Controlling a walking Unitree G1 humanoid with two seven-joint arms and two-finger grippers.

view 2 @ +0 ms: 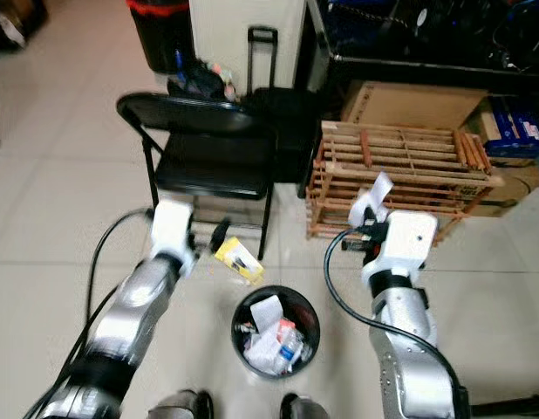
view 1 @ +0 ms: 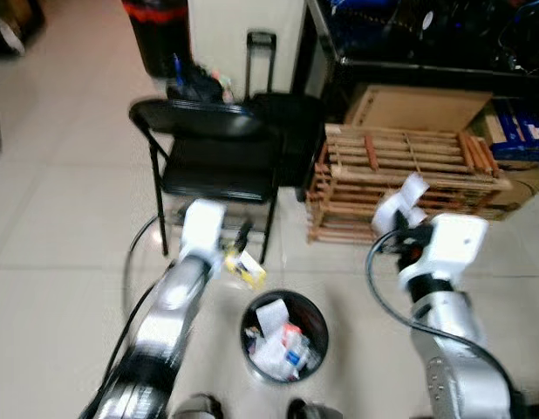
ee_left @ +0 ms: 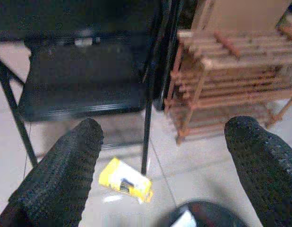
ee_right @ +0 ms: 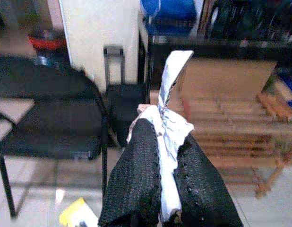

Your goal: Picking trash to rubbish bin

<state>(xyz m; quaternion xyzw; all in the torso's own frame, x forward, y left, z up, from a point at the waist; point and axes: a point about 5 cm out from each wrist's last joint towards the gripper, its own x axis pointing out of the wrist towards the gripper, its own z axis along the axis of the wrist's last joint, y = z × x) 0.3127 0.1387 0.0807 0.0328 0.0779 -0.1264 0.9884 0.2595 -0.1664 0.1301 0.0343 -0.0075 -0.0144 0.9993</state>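
Crumpled white paper (ee_right: 170,142) is pinched between the two black fingers of the right claw (ee_right: 167,208), a twisted strip of it standing up above the fingertips; the right wrist view shows this grip close up, while the head views show only a white scrap poking up beside the right wrist at centre right of the frame (view 2: 374,199). The left claw (ee_left: 160,156) stands wide apart with nothing between its fingers (ee_left: 65,165), as the left wrist view makes plain; in the head views it is small and blurred at lower left centre. Just beyond it a yellow packet (view 2: 237,258) shows at lower centre of the frame, near a front leg of the black folding chair (view 2: 213,157); it rests on the tiled floor (view 2: 51,218), and its dark printed panel is too blurred to read. The head views take in the round black rubbish bin (view 2: 309,314) at bottom centre, already holding white paper and wrappers with red and blue print that cannot be read. A wooden slatted rack (view 2: 409,166) lies at centre right, with a cardboard box (view 2: 418,105) behind it. A black wheeled case (view 1: 278,113) stands behind the chair.
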